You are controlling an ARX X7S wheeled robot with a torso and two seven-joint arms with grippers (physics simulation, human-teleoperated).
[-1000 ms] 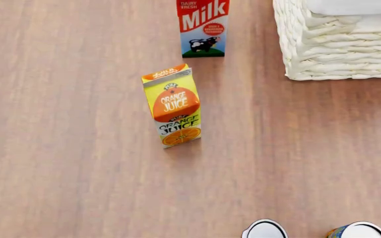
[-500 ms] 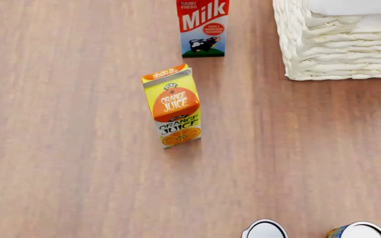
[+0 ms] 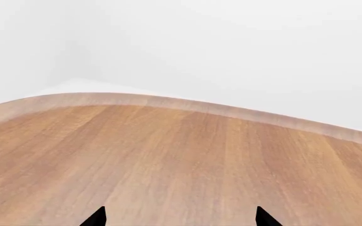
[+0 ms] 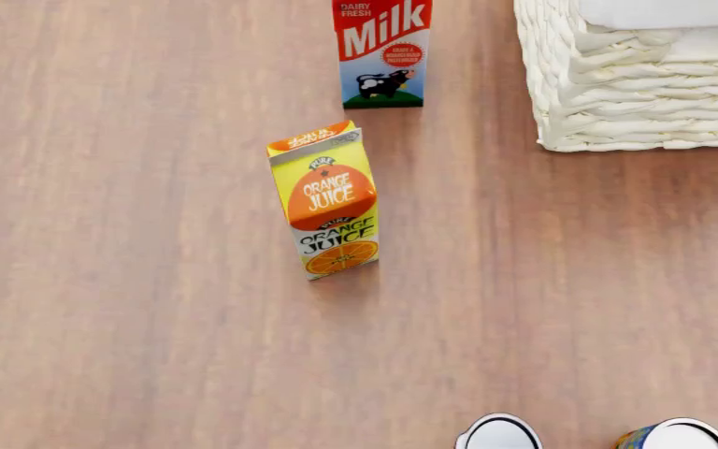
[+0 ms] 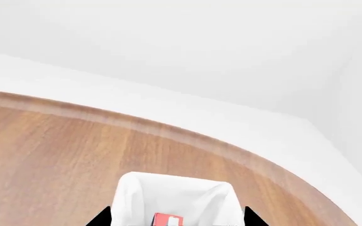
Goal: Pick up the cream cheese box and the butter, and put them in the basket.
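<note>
Surface [image 4: 147,327]: wood, wide, mostly bare ahead of the left hand [image 3: 181,219]. That hand is open, tips spread with nothing between them, low over the surface and looking out toward its far edge.

Basket [image 5: 137,193]: some way ahead of the right hand [image 5: 175,217], cloth lining visible between the tips. This hand also reads as open: the tips are wide apart and touch nothing.

Milk carton [image 4: 384,51] and orange juice carton [image 4: 325,201]: both upright, neither near either hand. The milk stands close to the basket's side, the juice further out on the surface. Neither hand shows in the head view.

Butter [image 5: 167,219]: a small red patch inside the basket, ahead of the right hand. It is probably the butter, so that half looks done, but too little of it shows to be sure.

Cream cheese box: not in any view, so its location can't be told.

Step in hand, as a judgement: locate the cream cheese box.
- The right hand should rise before moving over the basket, so the tips don't catch the rim or lining.
- Both hands should stay open.
- The head should pan before any reach is committed.
- The box is flat, so a low, level approach suits it, routed clear of both cartons, which would tip easily.
</note>
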